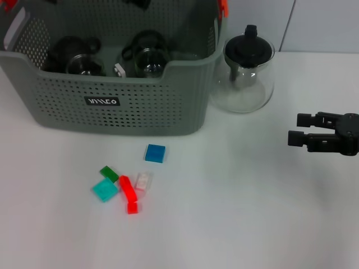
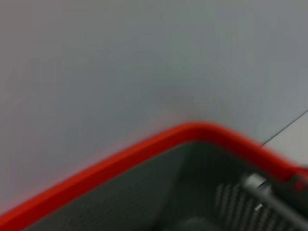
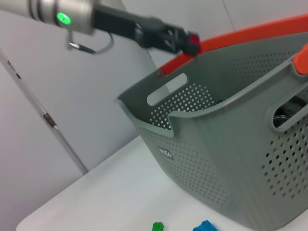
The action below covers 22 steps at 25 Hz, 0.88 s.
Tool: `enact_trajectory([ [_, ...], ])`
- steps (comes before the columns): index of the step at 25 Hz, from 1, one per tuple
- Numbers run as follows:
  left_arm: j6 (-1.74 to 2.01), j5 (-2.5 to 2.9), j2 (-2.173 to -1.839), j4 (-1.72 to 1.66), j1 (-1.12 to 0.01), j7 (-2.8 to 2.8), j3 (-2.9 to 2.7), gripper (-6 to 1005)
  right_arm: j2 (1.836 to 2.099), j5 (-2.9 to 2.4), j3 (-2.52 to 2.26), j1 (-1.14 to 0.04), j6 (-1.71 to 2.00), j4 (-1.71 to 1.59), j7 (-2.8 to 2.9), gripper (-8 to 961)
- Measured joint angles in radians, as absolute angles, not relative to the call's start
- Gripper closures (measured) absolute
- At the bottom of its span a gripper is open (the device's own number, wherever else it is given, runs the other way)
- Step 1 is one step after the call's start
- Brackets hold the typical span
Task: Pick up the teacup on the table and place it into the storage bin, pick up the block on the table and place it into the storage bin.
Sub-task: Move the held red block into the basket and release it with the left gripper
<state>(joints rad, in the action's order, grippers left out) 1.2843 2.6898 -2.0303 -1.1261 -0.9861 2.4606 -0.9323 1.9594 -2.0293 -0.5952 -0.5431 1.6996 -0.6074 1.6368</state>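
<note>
Right gripper hovers open and empty over the bare right side of the table, well apart from everything. Your left gripper sits high by the bin's far rim; you cannot tell its fingers. Two teacups already lie inside the bin, so the block step seems next. The blue block lies just before the bin's front wall, clear of the other blocks. Approach from above; mind the teapot and the wall.
</note>
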Motion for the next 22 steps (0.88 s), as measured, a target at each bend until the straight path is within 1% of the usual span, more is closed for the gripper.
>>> enact_trajectory([
  [4, 1.162, 2.815, -2.035, -0.994, -1.018, 2.488, -0.956, 309, 1.959, -2.031, -0.595, -0.546, 1.693, -0.607, 1.637, 10],
  [12, 1.002, 2.852, -2.036, -0.817, -1.027, 2.509, -1.037, 299, 1.959, -2.034, -0.599, -0.549, 1.686, -0.607, 1.637, 10],
  [22, 0.959, 2.855, -2.046, -0.800, -1.020, 2.512, -1.046, 286, 1.960, -2.034, -0.605, -0.552, 1.686, -0.607, 1.643, 9],
])
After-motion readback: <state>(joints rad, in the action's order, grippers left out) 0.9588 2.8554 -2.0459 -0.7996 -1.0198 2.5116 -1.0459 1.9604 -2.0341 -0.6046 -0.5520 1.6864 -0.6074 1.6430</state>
